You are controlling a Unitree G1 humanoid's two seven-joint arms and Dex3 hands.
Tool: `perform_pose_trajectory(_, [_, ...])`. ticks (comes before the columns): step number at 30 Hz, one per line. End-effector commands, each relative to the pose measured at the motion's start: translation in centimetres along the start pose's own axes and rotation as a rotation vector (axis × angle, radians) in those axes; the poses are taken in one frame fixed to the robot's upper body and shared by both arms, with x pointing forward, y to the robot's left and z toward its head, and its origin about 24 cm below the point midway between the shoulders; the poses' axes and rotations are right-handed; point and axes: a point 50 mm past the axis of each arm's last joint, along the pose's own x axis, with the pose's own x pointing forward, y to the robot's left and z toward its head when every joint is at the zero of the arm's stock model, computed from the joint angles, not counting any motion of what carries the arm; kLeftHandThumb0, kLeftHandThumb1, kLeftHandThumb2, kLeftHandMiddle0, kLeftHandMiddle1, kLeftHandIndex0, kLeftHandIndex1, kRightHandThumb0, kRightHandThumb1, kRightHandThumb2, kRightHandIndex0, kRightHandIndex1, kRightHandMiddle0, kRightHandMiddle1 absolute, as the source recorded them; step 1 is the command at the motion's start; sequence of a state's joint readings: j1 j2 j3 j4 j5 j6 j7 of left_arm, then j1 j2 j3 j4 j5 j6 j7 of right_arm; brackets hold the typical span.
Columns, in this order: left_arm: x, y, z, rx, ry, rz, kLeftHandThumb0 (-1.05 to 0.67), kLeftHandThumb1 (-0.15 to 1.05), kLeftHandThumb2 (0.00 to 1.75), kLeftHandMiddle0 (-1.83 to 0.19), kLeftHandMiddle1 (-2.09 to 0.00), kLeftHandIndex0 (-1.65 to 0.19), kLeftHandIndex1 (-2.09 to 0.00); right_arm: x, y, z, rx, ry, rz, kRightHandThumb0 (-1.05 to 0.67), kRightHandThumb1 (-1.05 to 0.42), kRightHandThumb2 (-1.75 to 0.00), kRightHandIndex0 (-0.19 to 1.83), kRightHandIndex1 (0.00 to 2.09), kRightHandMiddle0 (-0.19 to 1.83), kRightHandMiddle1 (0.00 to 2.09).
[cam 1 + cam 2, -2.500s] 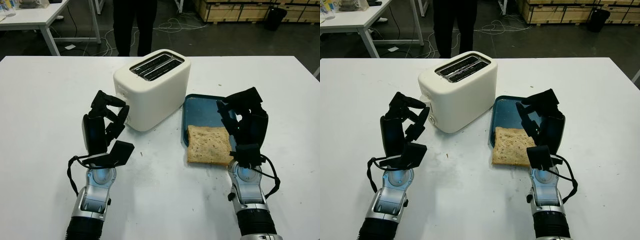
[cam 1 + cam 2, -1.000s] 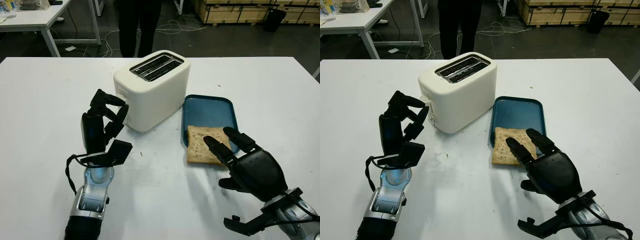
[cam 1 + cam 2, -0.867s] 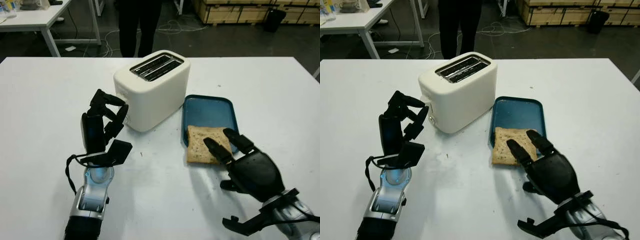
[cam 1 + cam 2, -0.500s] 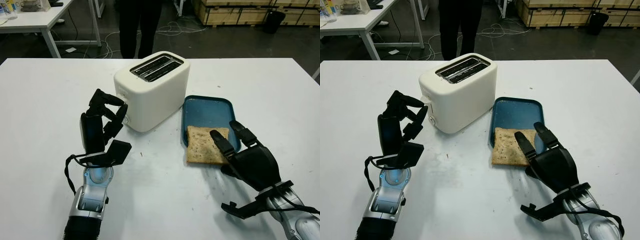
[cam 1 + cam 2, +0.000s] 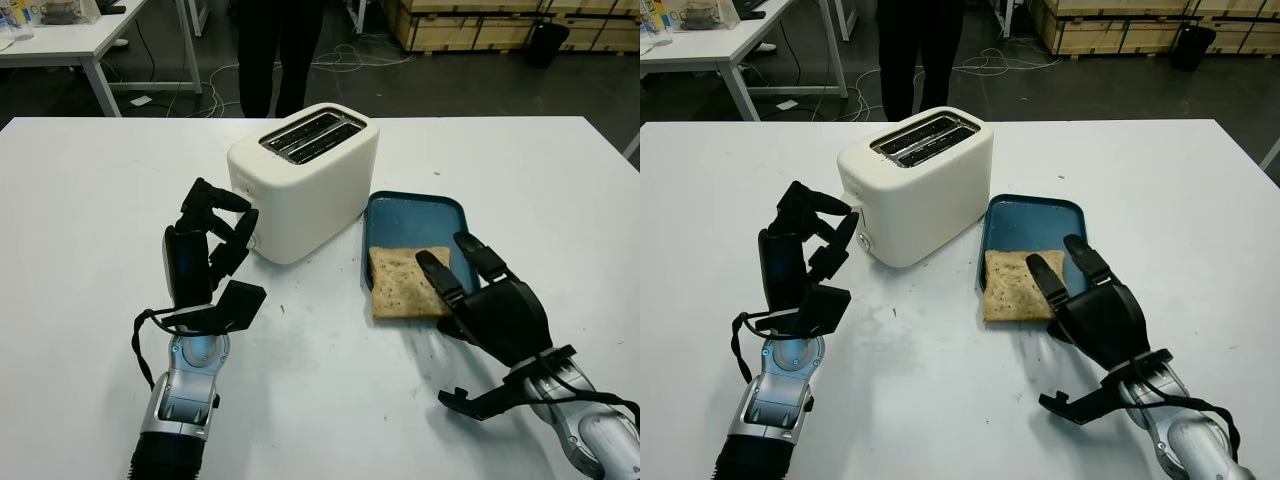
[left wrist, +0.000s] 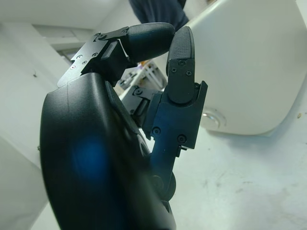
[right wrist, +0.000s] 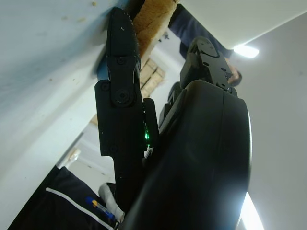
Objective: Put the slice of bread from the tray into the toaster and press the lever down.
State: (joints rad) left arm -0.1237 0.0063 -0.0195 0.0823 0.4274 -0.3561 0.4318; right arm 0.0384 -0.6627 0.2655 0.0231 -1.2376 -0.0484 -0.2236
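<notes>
Bread, a square speckled brown slice (image 5: 401, 283), lies flat with one end inside the shallow blue rectangular tray (image 5: 418, 213) and its near edge overhanging the white table (image 5: 90, 190), which leaves an edge to get under. The black right hand (image 5: 478, 300) reaches over that corner, empty and not yet gripping. The left hand (image 5: 208, 245) stands upright, fingers curled on nothing, just beside the glossy cream two-slot toaster (image 5: 305, 182), likely placed for the lever.

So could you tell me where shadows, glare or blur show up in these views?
Left eye view: soft shadow under the right hand beside the bread slice. Right wrist view: bright ceiling-light glare, background blurred. Left wrist view: left hand sharp, toaster evenly lit.
</notes>
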Motion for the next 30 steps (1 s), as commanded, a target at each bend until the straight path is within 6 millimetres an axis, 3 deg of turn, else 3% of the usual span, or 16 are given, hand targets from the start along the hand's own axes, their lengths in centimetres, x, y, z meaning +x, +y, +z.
perform_pose_trajectory(1, [0.2,0.0,0.3,-0.005,-0.014,0.009,-0.39,0.92,0.22,-0.75,-1.75,-0.54,-1.57,-0.2,1.1,0.7,0.068,-0.056,-0.004,-0.38,-0.90,-0.02,0.17,0.07,0.19,0.06])
perform_pose_trajectory(2, [0.2,0.0,0.3,-0.006,-0.017,0.009,-0.39,0.92,0.22,-0.76,-1.75,-0.54,-1.57,0.0,1.2,0.7,0.102,-0.073,-0.048,-0.25,-0.91,-0.06,0.22,0.08,0.23,0.07])
perform_pose_trajectory(4, [0.1,0.0,0.3,-0.008,-0.019,0.008,-0.38,0.92,0.22,-0.77,-1.75,-0.54,-1.57,0.2,1.5,0.7,0.135,-0.101,-0.076,0.00,-0.92,-0.33,0.32,0.10,0.31,0.07])
perform_pose_trajectory(6, [0.1,0.0,0.3,-0.013,-0.016,0.009,-0.38,0.92,0.22,-0.78,-1.75,-0.53,-1.57,0.5,1.6,0.7,0.146,-0.123,-0.063,0.03,-0.92,-0.37,0.38,0.11,0.36,0.07])
perform_pose_trajectory(11, [0.1,0.1,0.3,0.000,-0.025,0.013,-0.38,0.92,0.22,-0.79,-1.75,-0.53,-1.56,1.0,1.6,0.4,0.191,-0.256,0.015,-0.25,-0.92,-0.09,0.52,0.13,0.47,0.06])
perform_pose_trajectory(15, [0.1,0.1,0.3,-0.008,-0.027,0.016,-0.38,0.92,0.23,-0.78,-1.75,-0.53,-1.58,1.2,1.2,-0.1,0.213,-0.329,-0.044,-0.33,-0.92,-0.13,0.74,0.23,0.66,0.12])
perform_pose_trajectory(16, [0.0,0.0,0.3,-0.012,-0.027,0.017,-0.38,0.92,0.22,-0.78,-1.75,-0.53,-1.58,1.3,1.2,-0.2,0.218,-0.339,-0.057,-0.35,-0.92,-0.18,0.74,0.41,0.74,0.12])
perform_pose_trajectory(17, [0.0,0.0,0.3,-0.013,-0.027,0.017,-0.38,0.92,0.22,-0.78,-1.75,-0.52,-1.58,1.3,1.1,-0.2,0.223,-0.348,-0.069,-0.37,-0.92,-0.21,0.69,0.73,0.83,0.15])
perform_pose_trajectory(18, [0.0,0.0,0.3,-0.013,-0.028,0.017,-0.38,0.92,0.23,-0.77,-1.75,-0.52,-1.57,1.3,1.0,-0.2,0.225,-0.358,-0.082,-0.39,-0.92,-0.23,0.64,1.08,0.90,0.23])
perform_pose_trajectory(19, [0.0,0.0,0.4,-0.014,-0.029,0.017,-0.37,0.92,0.23,-0.77,-1.75,-0.52,-1.57,1.3,0.9,-0.3,0.220,-0.367,-0.083,-0.40,-0.92,-0.24,0.63,1.25,0.90,0.35])
perform_pose_trajectory(21, [-0.1,0.0,0.4,-0.013,-0.030,0.018,-0.37,0.92,0.23,-0.77,-1.75,-0.53,-1.57,1.3,0.8,-0.3,0.207,-0.379,-0.080,-0.46,-0.92,-0.32,0.63,1.59,0.72,0.88])
perform_pose_trajectory(24, [-0.2,0.0,0.4,-0.010,-0.025,0.018,-0.37,0.92,0.23,-0.77,-1.75,-0.53,-1.57,1.2,0.4,-0.1,0.187,-0.392,-0.133,-0.50,-0.92,-0.32,0.72,1.73,0.55,1.48])
perform_pose_trajectory(25, [-0.2,0.0,0.3,-0.010,-0.023,0.018,-0.37,0.92,0.23,-0.77,-1.75,-0.53,-1.57,1.2,0.3,0.0,0.185,-0.394,-0.145,-0.50,-0.92,-0.32,0.74,1.74,0.52,1.58])
perform_pose_trajectory(30, [-0.3,0.0,0.2,-0.014,-0.027,0.012,-0.37,0.92,0.22,-0.78,-1.75,-0.54,-1.58,1.2,-0.2,0.2,0.176,-0.404,-0.212,-0.47,-0.92,-0.26,0.74,1.75,0.50,1.74])
